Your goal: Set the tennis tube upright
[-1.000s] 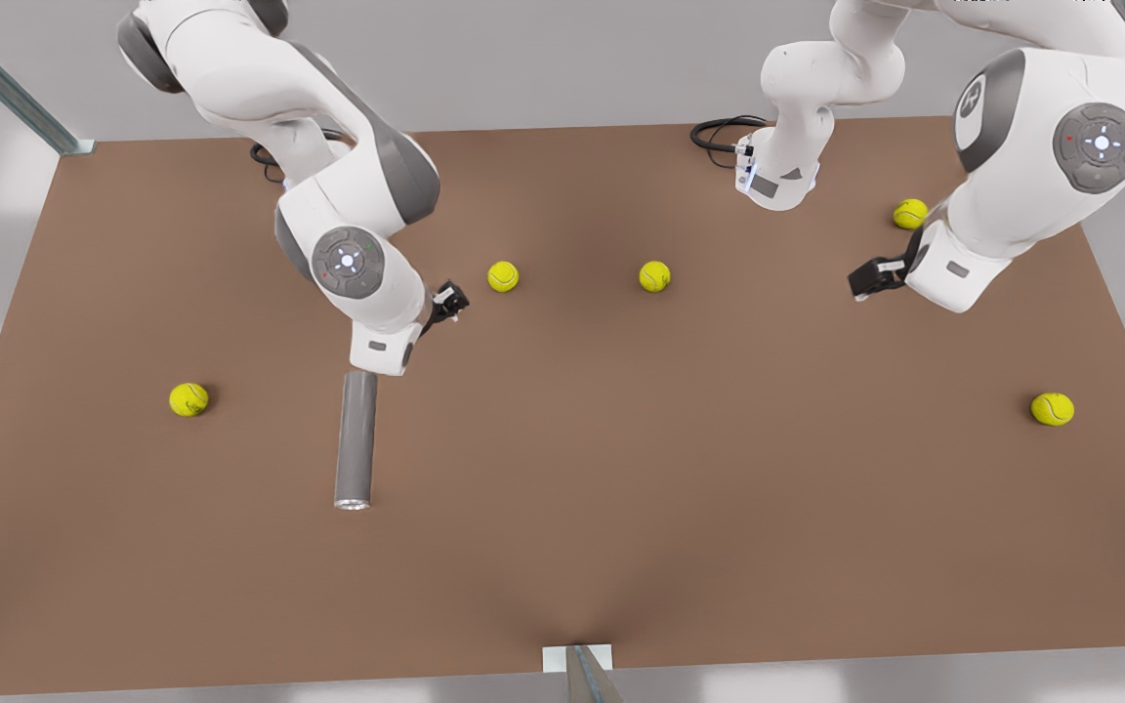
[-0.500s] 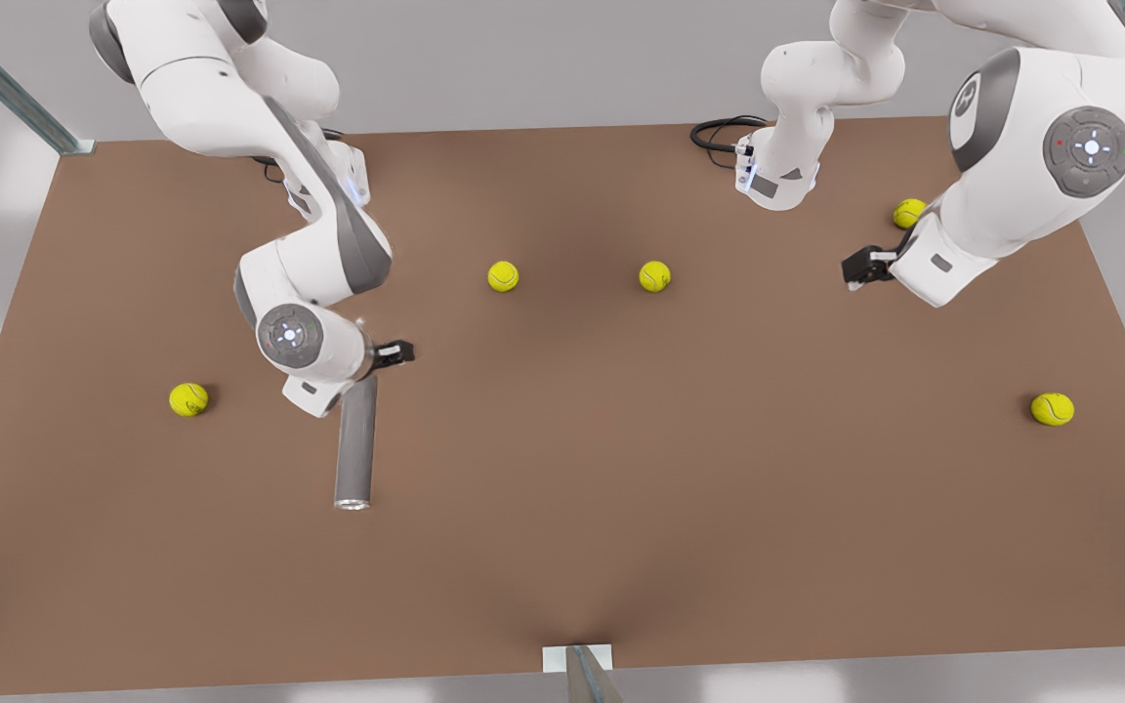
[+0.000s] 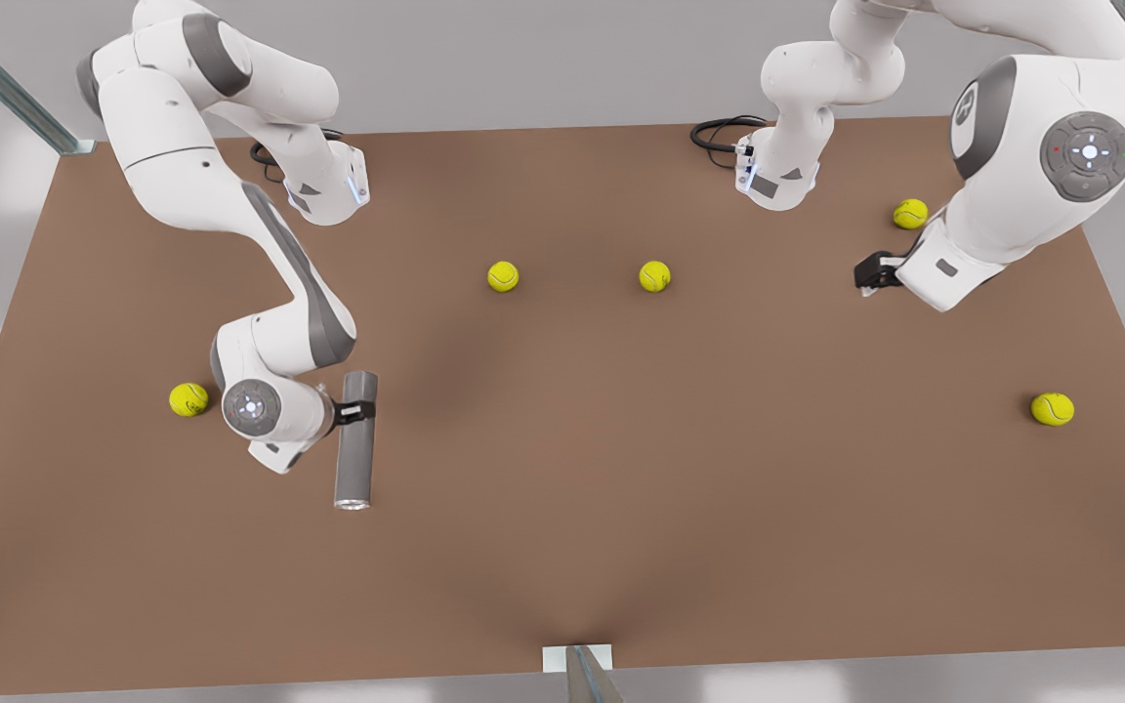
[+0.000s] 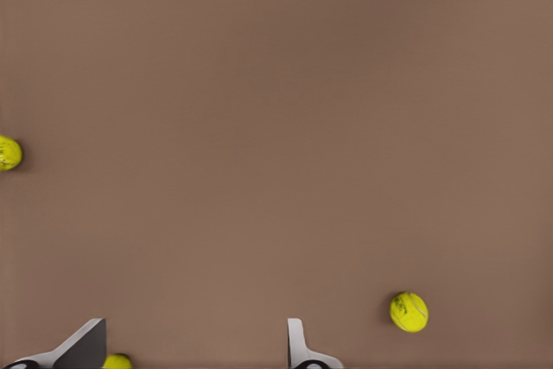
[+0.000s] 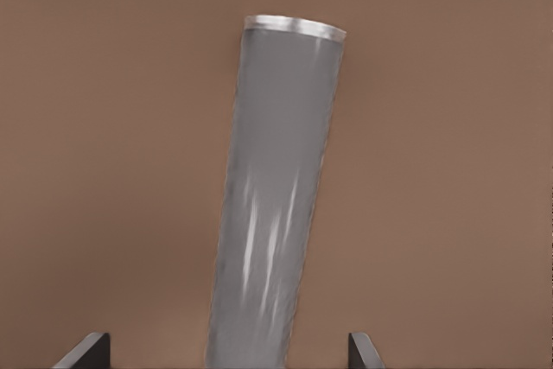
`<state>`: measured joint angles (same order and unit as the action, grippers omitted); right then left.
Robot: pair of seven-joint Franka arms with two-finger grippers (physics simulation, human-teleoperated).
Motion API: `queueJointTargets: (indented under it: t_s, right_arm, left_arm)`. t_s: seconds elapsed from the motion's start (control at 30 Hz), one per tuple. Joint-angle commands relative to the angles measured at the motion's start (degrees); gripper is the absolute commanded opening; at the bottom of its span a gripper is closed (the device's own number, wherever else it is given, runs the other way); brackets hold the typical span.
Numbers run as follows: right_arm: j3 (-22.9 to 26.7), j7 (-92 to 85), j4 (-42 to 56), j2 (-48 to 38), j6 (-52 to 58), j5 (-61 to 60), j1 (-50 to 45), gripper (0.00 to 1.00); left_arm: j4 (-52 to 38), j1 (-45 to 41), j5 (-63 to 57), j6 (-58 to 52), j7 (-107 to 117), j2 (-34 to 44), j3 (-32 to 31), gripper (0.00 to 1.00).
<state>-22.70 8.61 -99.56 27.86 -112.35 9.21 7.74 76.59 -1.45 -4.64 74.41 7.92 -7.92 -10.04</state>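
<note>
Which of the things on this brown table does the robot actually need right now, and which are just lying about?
Needed:
- tennis tube, lying flat
- right gripper, open, at the tube's far end

Lying about:
- five tennis balls
- left gripper, open, waiting

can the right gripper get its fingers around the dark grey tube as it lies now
Probably yes. The right gripper is open over the far end of the dark grey tennis tube with the silvery rim, a finger on each side, the tube between. The left gripper waits far off.

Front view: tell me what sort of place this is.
Probably a simulated robot test bench: a bare brown table with two white arms mounted on it, scattered tennis balls, and a tennis tube lying flat with the right pincer at it.
</note>
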Motion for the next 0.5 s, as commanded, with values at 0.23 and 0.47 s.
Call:
queueJointTargets:
  t_s: [0.23, 0.47]
  right_arm:
    - [0.02, 0.27, -2.39, 2.38, -11.92, 2.92, 0.43, 1.0]
    - [0.02, 2.81, -8.63, 1.32, -16.32, 2.92, 1.05, 1.0]
  left_arm:
    - [0.22, -0.4, -0.54, 0.56, -2.56, 0.1, -0.06, 1.0]
    - [0.31, -0.48, -0.54, 0.3, -2.56, 0.1, -0.06, 1.0]
